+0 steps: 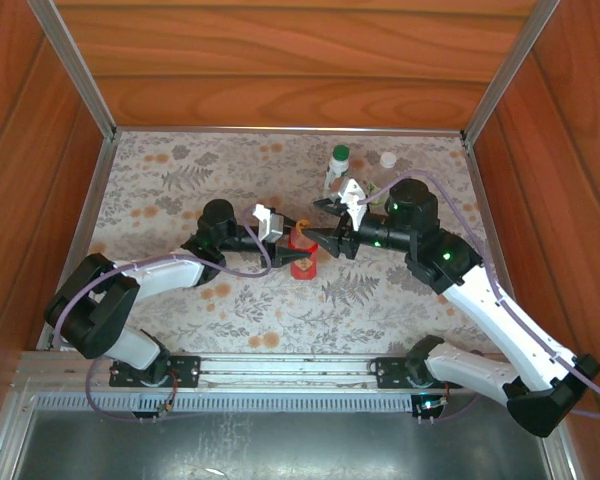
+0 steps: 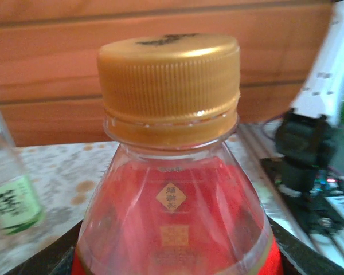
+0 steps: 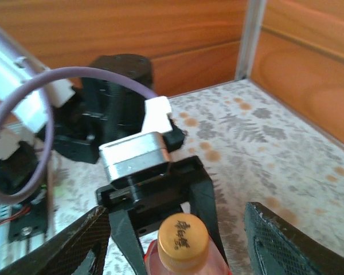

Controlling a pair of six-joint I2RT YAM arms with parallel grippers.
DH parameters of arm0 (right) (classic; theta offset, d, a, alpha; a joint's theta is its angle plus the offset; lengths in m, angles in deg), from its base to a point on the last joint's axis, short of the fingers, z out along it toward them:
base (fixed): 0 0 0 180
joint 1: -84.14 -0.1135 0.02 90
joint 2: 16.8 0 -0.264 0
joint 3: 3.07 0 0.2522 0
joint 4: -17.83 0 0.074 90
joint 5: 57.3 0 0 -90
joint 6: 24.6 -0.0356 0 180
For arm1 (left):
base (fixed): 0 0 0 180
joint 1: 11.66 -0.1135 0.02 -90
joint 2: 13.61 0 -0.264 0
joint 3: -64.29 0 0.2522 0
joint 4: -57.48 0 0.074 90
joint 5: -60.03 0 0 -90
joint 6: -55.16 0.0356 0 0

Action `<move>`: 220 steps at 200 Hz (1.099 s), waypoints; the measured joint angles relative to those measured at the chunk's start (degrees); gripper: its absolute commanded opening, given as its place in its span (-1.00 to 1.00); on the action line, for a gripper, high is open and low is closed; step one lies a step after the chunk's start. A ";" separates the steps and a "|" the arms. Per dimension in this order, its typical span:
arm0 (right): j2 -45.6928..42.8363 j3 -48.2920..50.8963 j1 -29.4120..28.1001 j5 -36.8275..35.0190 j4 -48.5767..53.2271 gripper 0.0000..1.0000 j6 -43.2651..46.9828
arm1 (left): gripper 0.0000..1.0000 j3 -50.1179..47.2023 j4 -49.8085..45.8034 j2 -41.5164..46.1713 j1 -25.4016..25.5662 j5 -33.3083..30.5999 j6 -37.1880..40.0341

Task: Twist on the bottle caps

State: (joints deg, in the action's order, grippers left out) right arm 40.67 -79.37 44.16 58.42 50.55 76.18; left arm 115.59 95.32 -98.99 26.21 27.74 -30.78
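The table (image 1: 180, 180), spread with a flowered cloth, carries everything. My left gripper (image 1: 292, 246) comes in from the left, and its jaws are clamped tight on the red bottle (image 1: 302, 262), high on the body. The bottle is held upright above the middle of the table. My right gripper (image 3: 180, 252) reaches in from the right with its jaws wide: one sits on each side of the bottle's top, and neither touches it. Toward the far edge, right of centre, stands the clear bottle (image 1: 336, 172) with its pale green label. The orange-gold cap (image 2: 169, 86) sits level on the red bottle's neck, its ribbed skirt down against the collar ring. A white cap (image 1: 340, 152) tops the clear bottle. The white cap (image 1: 388, 159) sits on that bottle's neck, nearer the far right corner.
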 measured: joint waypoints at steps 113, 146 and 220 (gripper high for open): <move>9.46 -4.02 0.00 8.87 5.73 -0.06 1.40 | 0.12 0.44 0.02 0.00 0.02 8.63 -2.69; 9.55 -4.07 0.00 9.16 6.08 -0.13 1.60 | 0.11 0.46 0.02 0.00 0.02 8.63 -2.82; 9.73 -4.07 0.00 9.29 7.06 -0.50 2.62 | 0.11 0.79 -0.20 0.00 0.02 8.28 -3.39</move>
State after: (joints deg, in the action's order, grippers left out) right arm 50.40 -83.44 44.16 67.71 57.61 78.81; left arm 116.38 95.12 -98.99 26.23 36.02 -34.17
